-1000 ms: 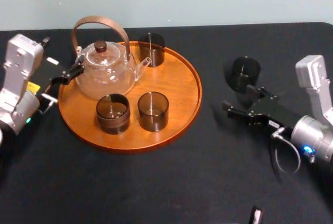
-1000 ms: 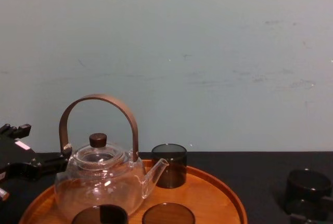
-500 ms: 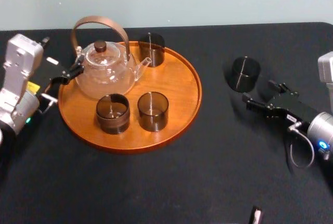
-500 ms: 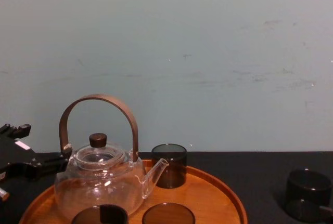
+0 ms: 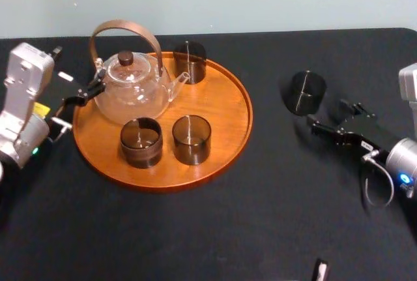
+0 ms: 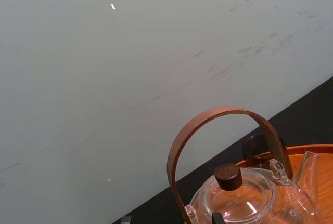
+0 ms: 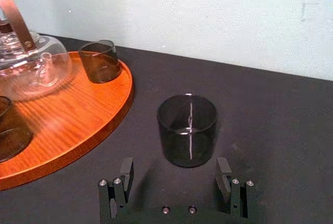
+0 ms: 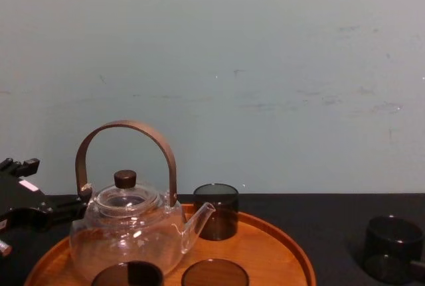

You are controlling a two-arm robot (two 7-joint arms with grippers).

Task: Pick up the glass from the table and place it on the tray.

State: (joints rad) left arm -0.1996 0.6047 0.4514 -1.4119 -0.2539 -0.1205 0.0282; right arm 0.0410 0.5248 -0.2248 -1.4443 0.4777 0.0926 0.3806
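On the counter point(image 5: 195, 229), right of the tray point(image 5: 225, 108) and well apart from its rim: one glass point(image 5: 304, 92), dark smoked, a short straight-sided cylinder, upright, mouth up, seemingly empty. Status: not yet picked up.

My right gripper point(image 5: 328, 115) lay low over the counter just short of it, jaws spread wider than the glass and holding nothing. The glass stood ahead of the fingertips, not between them. My left gripper point(image 5: 85, 92) was parked at the tray's left edge, by the teapot point(image 5: 130, 88).

Handling, as I judged it: light, rigid, thin-walled, smooth enough to slip, breakable if squeezed hard or knocked over. Hold recommended: across the wall at mid-height, one finger each side, moderate pressure.

Destination: the tray's bare right half (three like glasses point(image 5: 191, 139) and the teapot occupied the rest).
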